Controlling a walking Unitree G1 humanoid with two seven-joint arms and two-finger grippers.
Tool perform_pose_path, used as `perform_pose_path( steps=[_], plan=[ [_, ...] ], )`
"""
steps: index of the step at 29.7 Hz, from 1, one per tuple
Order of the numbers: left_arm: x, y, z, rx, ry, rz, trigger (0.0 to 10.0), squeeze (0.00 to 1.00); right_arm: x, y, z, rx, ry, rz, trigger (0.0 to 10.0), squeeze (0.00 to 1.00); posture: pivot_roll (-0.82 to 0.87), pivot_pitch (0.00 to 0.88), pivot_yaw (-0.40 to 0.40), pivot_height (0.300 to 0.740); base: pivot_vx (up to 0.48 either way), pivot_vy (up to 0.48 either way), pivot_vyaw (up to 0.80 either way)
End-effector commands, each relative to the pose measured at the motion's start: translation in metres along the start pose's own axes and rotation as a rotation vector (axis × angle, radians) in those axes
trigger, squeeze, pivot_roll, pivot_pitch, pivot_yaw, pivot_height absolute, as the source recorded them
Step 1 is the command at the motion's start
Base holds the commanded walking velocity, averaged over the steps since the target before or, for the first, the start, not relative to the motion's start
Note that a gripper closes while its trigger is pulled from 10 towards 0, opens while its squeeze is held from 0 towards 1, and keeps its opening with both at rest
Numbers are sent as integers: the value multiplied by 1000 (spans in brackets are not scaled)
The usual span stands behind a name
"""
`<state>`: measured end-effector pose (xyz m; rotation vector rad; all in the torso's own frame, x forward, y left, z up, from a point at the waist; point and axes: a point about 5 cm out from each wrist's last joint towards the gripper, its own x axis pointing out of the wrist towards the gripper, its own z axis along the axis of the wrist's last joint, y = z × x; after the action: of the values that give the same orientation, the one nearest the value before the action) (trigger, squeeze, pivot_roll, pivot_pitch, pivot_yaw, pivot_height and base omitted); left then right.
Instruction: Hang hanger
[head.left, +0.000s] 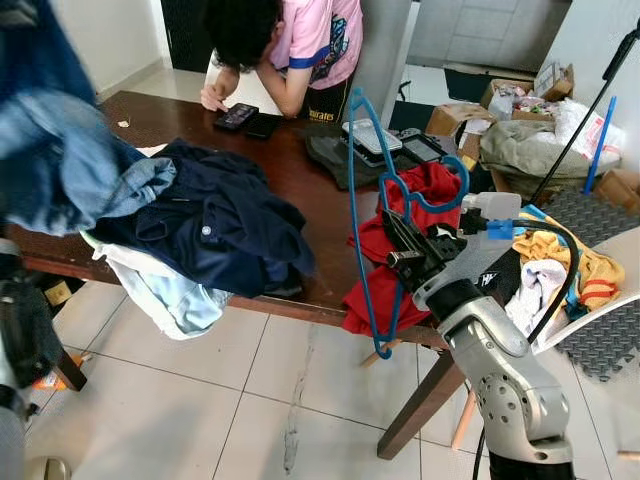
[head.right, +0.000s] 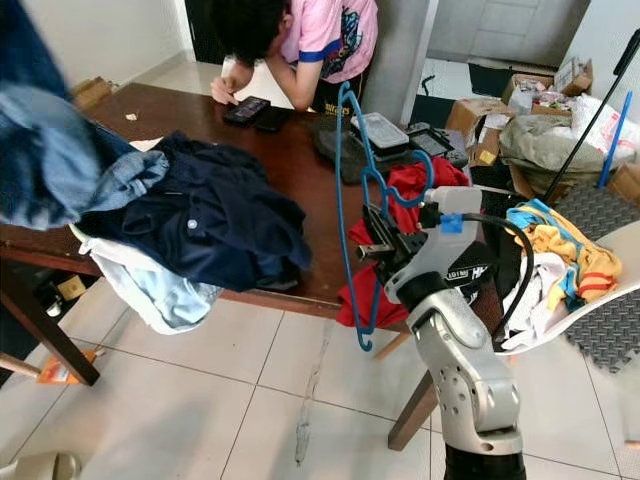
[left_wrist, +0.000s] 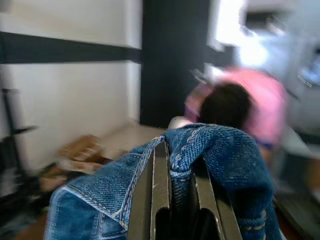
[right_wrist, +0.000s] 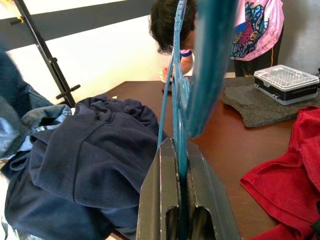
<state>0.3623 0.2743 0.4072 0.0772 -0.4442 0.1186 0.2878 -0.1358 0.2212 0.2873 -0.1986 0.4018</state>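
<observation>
A blue plastic hanger stands upright at the table's front right corner, and my right gripper is shut on its shoulder arm, next to the hook. In the right wrist view the hanger rises from between the closed fingers. My left gripper is shut on blue denim jeans, which it holds up at the far left, above the table's end.
A brown wooden table carries a pile of dark navy clothes, a red garment and a clear-lidded box. A person in pink leans on the far edge over a phone. A white chair heaped with clothes stands on the right.
</observation>
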Motion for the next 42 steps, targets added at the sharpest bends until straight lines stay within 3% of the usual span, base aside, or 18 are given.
perform_pose_path(
  steps=[1, 4, 6, 7, 8, 11, 12, 13, 15, 16, 19, 22, 25, 26, 30, 33, 37, 42],
  plan=[
    [1, -27, -18, 3, 56, -133, 10000, 0, -3, -1, 1, -3, 4, -3, 10000, 0, 70, 101, -62, 740, 0, 0, 0],
    [0, -39, -23, 19, 65, -198, 10000, 0, -3, -1, 1, -4, 5, -4, 10000, 0, 69, 102, -64, 740, 0, 0, 0],
    [-10, -78, -32, 87, 78, -442, 10000, 0, -4, -2, 1, -8, 11, -10, 10000, 0, 68, 104, -65, 740, 0, 0, 0],
    [-10, -78, -32, 87, 78, -442, 10000, 0, -4, -2, 1, -8, 11, -10, 10000, 0, 68, 104, -65, 740, 0, 0, 0],
    [-22, -103, -40, 112, 110, -614, 10000, 0, -4, -2, 1, -10, 15, -13, 10000, 0, 69, 105, -66, 740, 0, 0, 0],
    [-34, -120, -47, 111, 149, -741, 10000, 0, -4, -3, 0, -12, 18, -16, 10000, 0, 70, 105, -65, 740, 0, 0, 0],
    [-51, -136, -58, 104, 218, -890, 10000, 0, -4, -3, 0, -12, 19, -17, 10000, 0, 68, 106, -65, 740, 0, 0, 0],
    [-51, -136, -58, 104, 218, -890, 10000, 0, -4, -3, 0, -12, 19, -17, 10000, 0, 68, 106, -65, 740, 0, 0, 0],
    [-87, -151, -73, 143, 306, -1148, 10000, 0, -5, -3, -1, -14, 25, -21, 10000, 0, 64, 108, -62, 740, 0, 0, 0],
    [-87, -151, -73, 143, 306, -1148, 10000, 0, -5, -3, -1, -14, 25, -21, 10000, 0, 64, 108, -62, 740, 0, 0, 0],
    [-119, -155, -84, 198, 367, -1363, 10000, 0, -6, -5, -2, -18, 34, -28, 10000, 0, 66, 109, -61, 740, 0, 0, 0],
    [-121, -153, -86, 214, 381, -1367, 10000, 0, -7, -5, -2, -18, 36, -28, 10000, 0, 69, 110, -59, 740, 0, 0, 0],
    [-120, -148, -92, 236, 413, -1338, 10000, 94, -6, -4, -3, -17, 37, -27, 10000, 0, 69, 110, -59, 740, 0, 0, 0],
    [-119, -144, -95, 249, 434, -1306, 10000, 1000, -6, -4, -3, -16, 37, -25, 10000, 0, 71, 107, -58, 740, 0, 0, 0],
    [-112, -134, -97, 302, 453, -1206, 10000, 1000, -6, -3, -3, -14, 38, -23, 10000, 0, 70, 106, -58, 740, 0, 0, 0],
    [-91, -116, -90, 350, 410, -1007, 10000, 1000, -7, -3, -3, -15, 40, -22, 10000, 0, 67, 103, -59, 740, 0, 0, 0],
    [-87, -113, -86, 345, 398, -968, 10000, 1000, -7, -3, -3, -16, 40, -22, 10000, 0, 67, 103, -59, 740, 0, 0, 0],
    [-64, -90, -72, 437, 314, -716, 10000, 1000, -7, -3, -3, -16, 40, -19, 10000, 0, 67, 99, -61, 740, 0, 0, 0]
  ],
)
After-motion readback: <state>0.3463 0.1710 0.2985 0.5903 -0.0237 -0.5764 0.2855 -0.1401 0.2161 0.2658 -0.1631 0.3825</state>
